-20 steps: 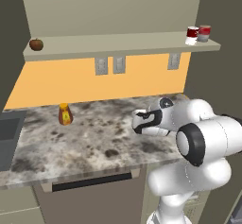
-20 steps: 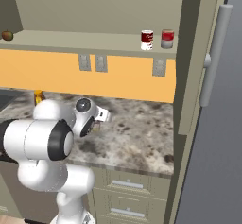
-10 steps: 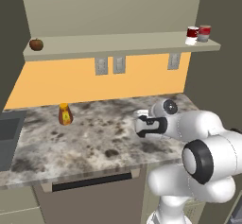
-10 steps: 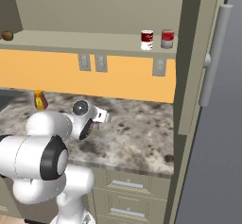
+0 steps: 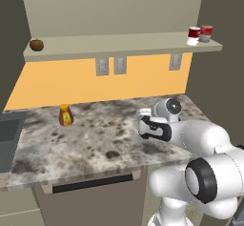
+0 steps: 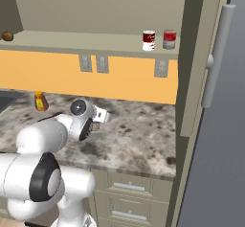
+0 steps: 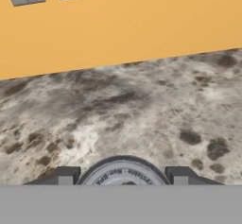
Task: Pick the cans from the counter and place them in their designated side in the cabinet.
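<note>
Little text readable anywhere. Silver can lid (image 7: 124,175) in hand view has a ring of small embossed lettering round the rim, partly readable: 'Non-BPA'. Dark red-over-white can (image 6: 149,40) on the cabinet shelf (image 6: 86,41) shows a script-like white mark on the red band, illegible. Red-and-grey can (image 6: 169,39) beside it: no lettering made out. Orange bottle (image 5: 66,115) on the counter (image 5: 95,139) carries a dark triangular sign on its label, no words legible

Glossy white rounded arm (image 5: 205,139), dark joint discs, black wrist band.
</note>
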You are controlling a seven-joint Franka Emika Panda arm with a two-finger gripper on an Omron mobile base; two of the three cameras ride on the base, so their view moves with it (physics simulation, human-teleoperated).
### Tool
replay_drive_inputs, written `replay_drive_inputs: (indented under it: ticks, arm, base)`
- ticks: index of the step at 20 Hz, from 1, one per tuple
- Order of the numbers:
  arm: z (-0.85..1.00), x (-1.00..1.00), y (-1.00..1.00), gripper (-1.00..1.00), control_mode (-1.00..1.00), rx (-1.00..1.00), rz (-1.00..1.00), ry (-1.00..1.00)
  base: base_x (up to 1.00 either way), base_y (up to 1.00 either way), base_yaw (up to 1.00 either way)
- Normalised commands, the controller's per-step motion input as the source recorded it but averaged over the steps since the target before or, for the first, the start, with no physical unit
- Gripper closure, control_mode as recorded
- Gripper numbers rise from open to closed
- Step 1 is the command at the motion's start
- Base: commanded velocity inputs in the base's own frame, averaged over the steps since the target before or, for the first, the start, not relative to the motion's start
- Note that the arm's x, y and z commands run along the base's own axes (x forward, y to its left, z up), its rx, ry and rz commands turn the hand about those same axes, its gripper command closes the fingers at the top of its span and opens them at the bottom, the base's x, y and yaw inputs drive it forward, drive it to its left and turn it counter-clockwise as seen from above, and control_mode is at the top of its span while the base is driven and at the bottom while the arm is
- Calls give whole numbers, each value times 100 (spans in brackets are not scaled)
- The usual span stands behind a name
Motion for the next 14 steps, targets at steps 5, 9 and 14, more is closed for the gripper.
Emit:
replay_drive_inputs:
  ticks: [5, 9, 14]
  arm:
    - [21, -13, -6, 100, -100, 0, -1, 0]
    - [17, -10, -4, 100, -100, 0, 0, 0]
    - [15, -11, -3, 100, -100, 0, 0, 0]
  base:
    - [0, 0, 0]
    - [0, 0, 0]
    - [0, 0, 0]
